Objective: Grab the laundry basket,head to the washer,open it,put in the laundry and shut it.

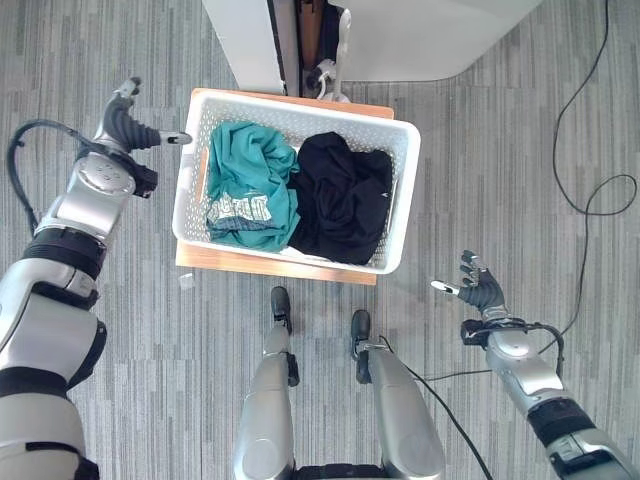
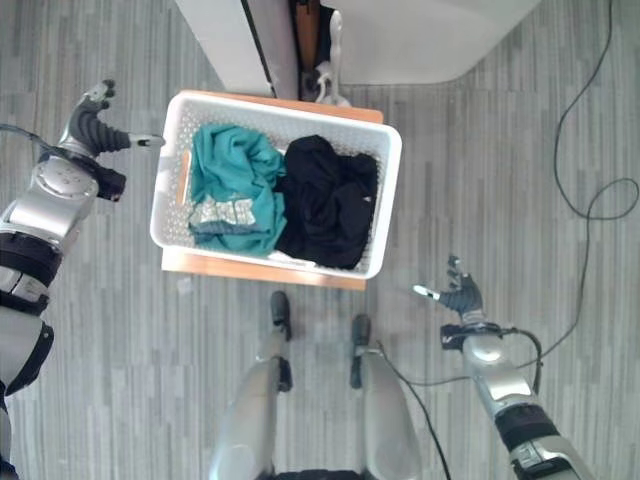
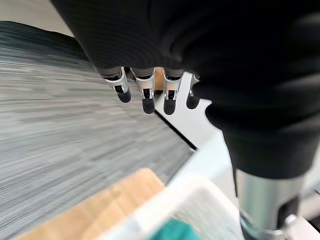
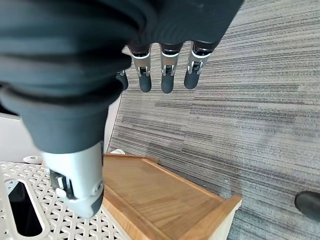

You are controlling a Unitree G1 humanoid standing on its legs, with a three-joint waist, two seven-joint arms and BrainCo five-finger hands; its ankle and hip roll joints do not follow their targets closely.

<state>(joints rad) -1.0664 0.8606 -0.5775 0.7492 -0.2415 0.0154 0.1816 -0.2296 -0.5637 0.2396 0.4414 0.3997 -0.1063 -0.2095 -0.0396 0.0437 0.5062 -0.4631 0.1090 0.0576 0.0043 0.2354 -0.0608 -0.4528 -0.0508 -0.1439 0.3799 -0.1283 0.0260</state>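
Note:
A white laundry basket (image 1: 402,190) sits on a low wooden stand (image 1: 262,265) in front of me. It holds a teal garment (image 1: 248,185) on its left and a black garment (image 1: 342,195) on its right. My left hand (image 1: 126,126) is open just off the basket's left rim, thumb pointing toward it without touching. Its straight fingers (image 3: 145,95) hang over the carpet beside the basket's corner (image 3: 197,192). My right hand (image 1: 483,290) is open low at the right, well apart from the basket. Its fingers (image 4: 167,75) hang above the carpet, past the stand's corner (image 4: 165,195).
A white appliance (image 1: 420,35) and a white panel (image 1: 245,40) stand just behind the basket, with a narrow dark gap between them. Grey striped carpet (image 1: 500,150) lies on both sides of the stand. A small scrap (image 1: 186,283) lies on the floor by the stand's front left corner.

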